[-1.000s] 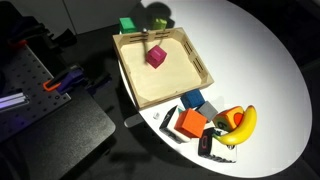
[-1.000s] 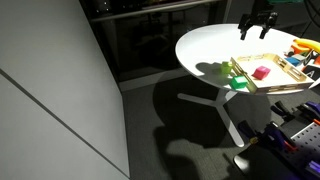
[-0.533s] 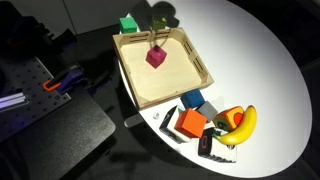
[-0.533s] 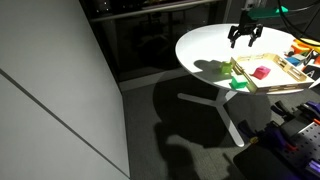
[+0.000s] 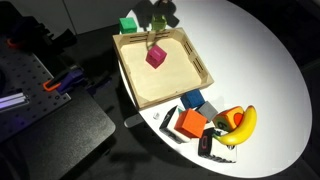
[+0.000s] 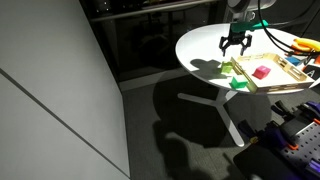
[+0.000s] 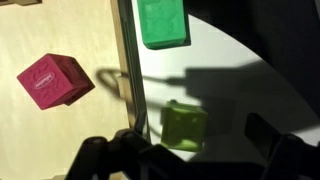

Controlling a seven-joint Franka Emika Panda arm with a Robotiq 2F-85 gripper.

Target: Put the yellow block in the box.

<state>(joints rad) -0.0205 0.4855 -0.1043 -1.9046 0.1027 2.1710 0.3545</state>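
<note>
The arm is held upright over the tabletop, at the box edge. The fingers are spread wide and empty. The yellow block is seen below and between them, on the tabletop just outside the box rim.

Gripper: moved within the last second. Formerly high, over the far part of the box. It has now come down and across past the rim, and hangs low over the yellow block outside it.
</note>
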